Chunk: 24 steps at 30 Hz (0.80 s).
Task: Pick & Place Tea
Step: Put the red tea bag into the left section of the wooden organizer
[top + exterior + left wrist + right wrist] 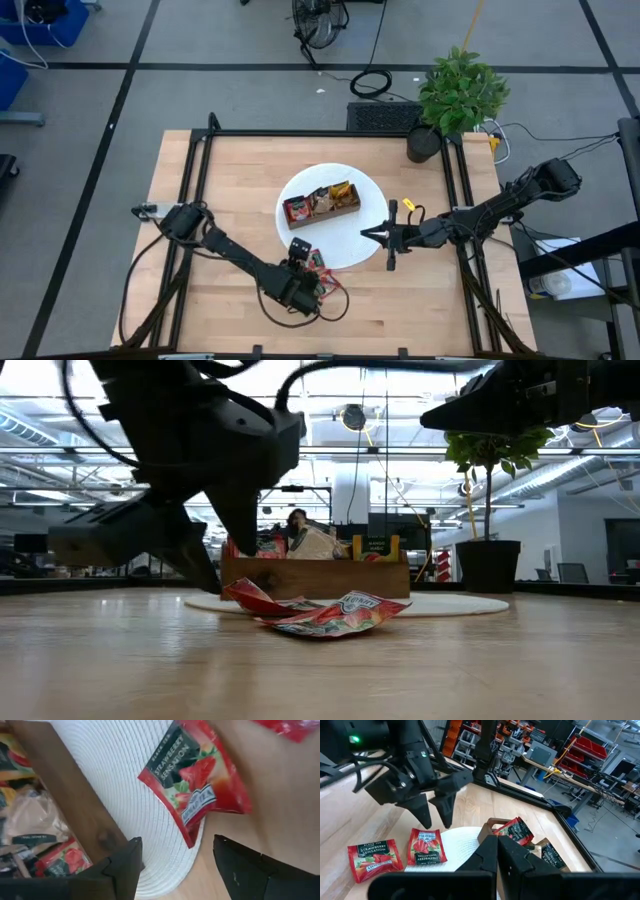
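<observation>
Bright even overhead light, soft shadows under arms, low view backlit by ceiling strip lights, left gripper point(200, 550) near-silhouette, foreground tabletop point(320, 670) blurred, left wrist view soft up close

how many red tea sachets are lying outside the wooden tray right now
2. One red sachet lies half on the white mat's edge, under the open left claw. The other lies beside it on the bare table. None seems hidden.

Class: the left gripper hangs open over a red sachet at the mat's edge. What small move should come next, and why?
Probably lower the left gripper onto the red sachet and close: it is open, empty, directly above it, while the tray awaits tea.
</observation>
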{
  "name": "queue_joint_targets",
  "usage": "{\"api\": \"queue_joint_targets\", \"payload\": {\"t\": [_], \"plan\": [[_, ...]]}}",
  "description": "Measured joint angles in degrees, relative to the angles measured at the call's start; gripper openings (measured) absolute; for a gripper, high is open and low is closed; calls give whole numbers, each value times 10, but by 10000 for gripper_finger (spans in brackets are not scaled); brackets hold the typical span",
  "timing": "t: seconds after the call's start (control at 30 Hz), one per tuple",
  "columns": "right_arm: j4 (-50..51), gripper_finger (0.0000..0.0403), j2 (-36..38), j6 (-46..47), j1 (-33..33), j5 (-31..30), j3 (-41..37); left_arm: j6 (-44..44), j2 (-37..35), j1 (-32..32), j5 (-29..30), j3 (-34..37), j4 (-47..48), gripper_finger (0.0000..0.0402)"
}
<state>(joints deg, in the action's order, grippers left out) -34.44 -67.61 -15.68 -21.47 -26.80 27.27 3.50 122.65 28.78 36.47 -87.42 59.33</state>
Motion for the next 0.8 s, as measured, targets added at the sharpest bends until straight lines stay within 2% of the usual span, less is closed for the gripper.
{"api": "queue_joint_targets", "payload": {"t": [0.17,0.37,0.63,0.8], "plan": [[0,0,0,0,0,0,0,6,0,-22,-20,0,-18,243],[0,0,0,0,0,0,0,-60,0,-32,-59,0,-71,243],[5,0,0,0,0,0,0,-54,-1,-34,-85,6,-84,243],[5,0,0,0,0,0,0,-50,-4,-34,-94,27,-102,213]]}}
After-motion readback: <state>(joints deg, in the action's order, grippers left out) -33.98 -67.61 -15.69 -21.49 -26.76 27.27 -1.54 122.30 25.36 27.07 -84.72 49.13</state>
